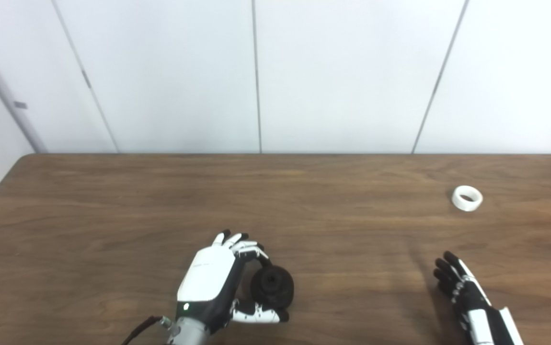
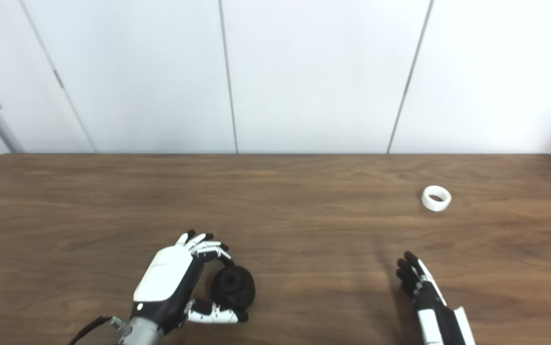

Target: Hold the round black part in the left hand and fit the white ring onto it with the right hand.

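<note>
Cupping the round black part (image 1: 271,286) between curled fingers above and thumb below, the robot's left hand (image 1: 213,285) sits low at the near edge of the table (image 1: 112,215), w/ the part's face turned up toward the camera, apparently so a ring can be slid on from above. Whether the part rests on the wood or is lifted just clear can't be told. The right hand (image 1: 462,290) holds nothing, fingers extended and close together, edge-on to the camera near the bottom-right corner. The white ring (image 1: 467,198) lies flat on the wood farther back on the right, well apart from both hands and untouched, so the pickup looks like the next step. Tabletop is dark brown wood grain, approx. bare otherwise; behind it stands a plain white panelled wall (image 1: 342,76) w/ thin vertical seams.
</note>
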Robot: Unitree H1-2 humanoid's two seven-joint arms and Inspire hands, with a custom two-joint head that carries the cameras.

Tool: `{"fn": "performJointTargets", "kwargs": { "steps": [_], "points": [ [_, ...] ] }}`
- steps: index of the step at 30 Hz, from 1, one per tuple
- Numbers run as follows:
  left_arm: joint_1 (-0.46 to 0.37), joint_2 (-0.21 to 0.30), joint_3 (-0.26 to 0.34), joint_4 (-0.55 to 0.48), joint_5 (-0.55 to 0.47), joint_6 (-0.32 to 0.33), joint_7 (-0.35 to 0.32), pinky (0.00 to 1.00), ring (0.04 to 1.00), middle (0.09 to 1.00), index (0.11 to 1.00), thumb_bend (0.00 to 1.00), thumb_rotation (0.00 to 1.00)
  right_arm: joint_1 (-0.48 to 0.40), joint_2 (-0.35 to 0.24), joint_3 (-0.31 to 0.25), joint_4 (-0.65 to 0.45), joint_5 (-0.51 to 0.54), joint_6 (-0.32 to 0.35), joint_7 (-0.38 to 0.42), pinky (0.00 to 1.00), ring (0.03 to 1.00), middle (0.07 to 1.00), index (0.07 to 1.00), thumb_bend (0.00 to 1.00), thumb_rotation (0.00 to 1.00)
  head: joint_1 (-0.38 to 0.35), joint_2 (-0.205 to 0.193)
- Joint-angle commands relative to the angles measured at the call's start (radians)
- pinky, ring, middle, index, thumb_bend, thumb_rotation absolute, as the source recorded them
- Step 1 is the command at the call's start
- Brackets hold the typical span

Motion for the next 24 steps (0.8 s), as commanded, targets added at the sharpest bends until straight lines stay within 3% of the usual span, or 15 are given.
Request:
{"fn": "performJointTargets", "kwargs": {
  "steps": [1,8,14,24],
  "points": [
    [0.002,-0.012,-0.008,0.003,0.018,-0.036,0.012,1.0,0.943,0.807,0.483,0.52,0.06,0.007,0.051,0.013,-0.041,0.003,0.002,-0.003,0.91,0.913,0.915,0.929,0.57,1.0,-0.003,0.003],
    [0.023,-0.02,-0.029,0.044,0.019,-0.076,0.008,1.0,0.949,0.813,0.484,0.52,0.06,0.0,0.055,0.031,-0.065,-0.017,0.023,-0.015,0.91,0.917,0.919,0.93,0.56,1.0,-0.024,0.032],
    [0.032,-0.032,-0.024,0.084,0.01,-0.098,0.017,1.0,0.951,0.816,0.484,0.52,0.06,0.001,0.056,0.038,-0.098,-0.025,0.079,-0.029,0.93,0.928,0.926,0.925,0.61,1.0,-0.03,0.054],
    [0.05,-0.04,-0.015,0.129,0.008,-0.151,0.077,1.0,0.939,0.813,0.485,0.52,0.06,0.002,0.05,0.026,-0.126,-0.002,0.118,-0.033,0.94,0.935,0.931,0.923,0.63,1.0,-0.023,0.071]
  ]
}}
